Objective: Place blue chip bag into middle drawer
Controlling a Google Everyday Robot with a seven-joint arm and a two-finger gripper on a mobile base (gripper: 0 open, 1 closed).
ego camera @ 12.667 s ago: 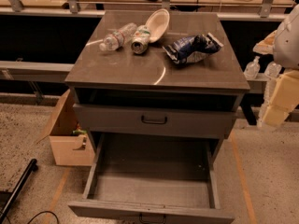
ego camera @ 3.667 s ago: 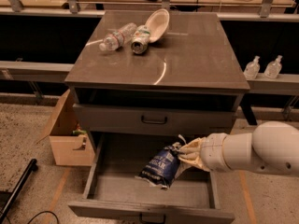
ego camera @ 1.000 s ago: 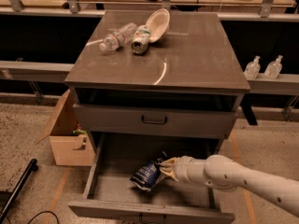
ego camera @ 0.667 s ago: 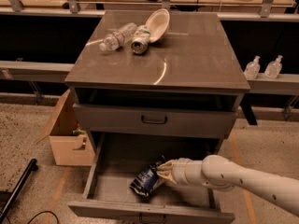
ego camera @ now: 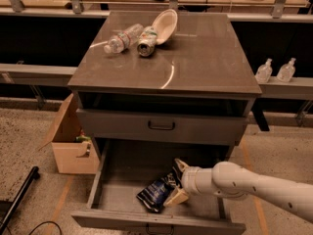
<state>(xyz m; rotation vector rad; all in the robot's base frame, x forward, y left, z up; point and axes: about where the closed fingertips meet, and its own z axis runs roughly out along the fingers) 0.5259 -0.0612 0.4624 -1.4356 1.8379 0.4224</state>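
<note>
The blue chip bag (ego camera: 155,194), crumpled dark blue foil with white lettering, lies on the base of the middle drawer (ego camera: 117,190), which is pulled wide open at the bottom of the cabinet. My gripper (ego camera: 178,182) reaches in from the right on a white arm and sits low inside the drawer at the bag's right end. Its two tan fingers (ego camera: 180,166) are spread apart, one above and one below the bag's right edge. The bag rests on the drawer floor near the front middle.
On the cabinet top lie a clear plastic bottle (ego camera: 123,38), a crushed can (ego camera: 146,41) and a white bowl (ego camera: 164,25). The shallower drawer front with a black handle (ego camera: 161,127) is shut above. A cardboard box (ego camera: 71,142) stands to the left. Two sanitiser bottles (ego camera: 275,70) stand at the right.
The bag has gone from hanging in the gripper to lying on the drawer base. The gripper's fingers have spread apart around the bag's right end.
</note>
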